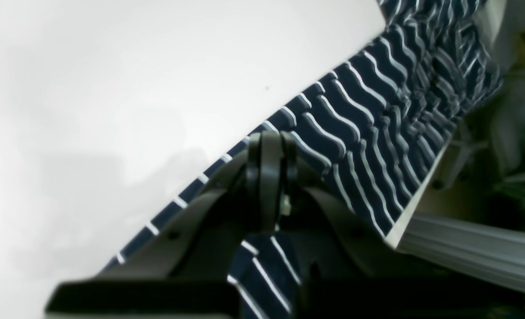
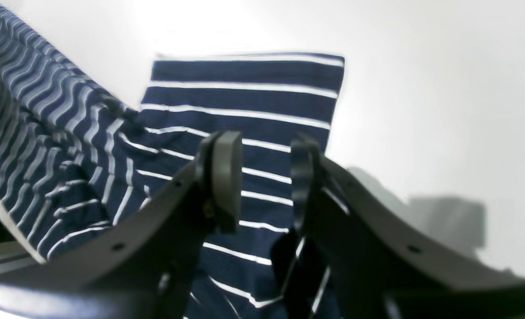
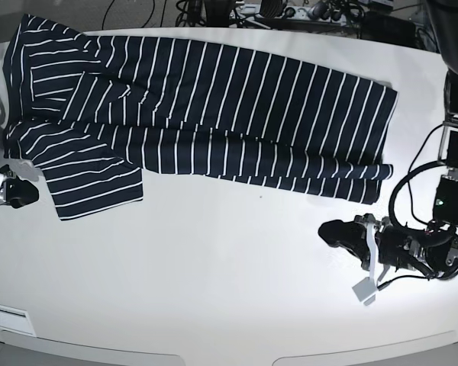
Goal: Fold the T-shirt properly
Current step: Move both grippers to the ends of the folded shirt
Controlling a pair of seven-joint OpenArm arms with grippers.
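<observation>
The T-shirt (image 3: 214, 107), dark navy with thin white stripes, lies spread along the far half of the white table (image 3: 214, 267). One sleeve (image 3: 91, 183) juts toward the near side at the left. My left gripper (image 3: 328, 231) is raised over bare table, a short way off the shirt's lower right edge. In the left wrist view its pads (image 1: 269, 141) are pressed together with nothing between them, and the T-shirt (image 1: 355, 133) stretches behind them. My right gripper (image 3: 29, 192) hovers beside that sleeve. The right wrist view shows it (image 2: 264, 150) open and empty, the sleeve (image 2: 244, 97) beyond it.
Cables and equipment crowd the far table edge (image 3: 275, 11). A black cable loop (image 3: 408, 191) and a small white tag (image 3: 364, 291) hang by the left arm at the right. The shirt reaches the table's far rim (image 1: 417, 195), with a grey rail (image 1: 466, 252) below it.
</observation>
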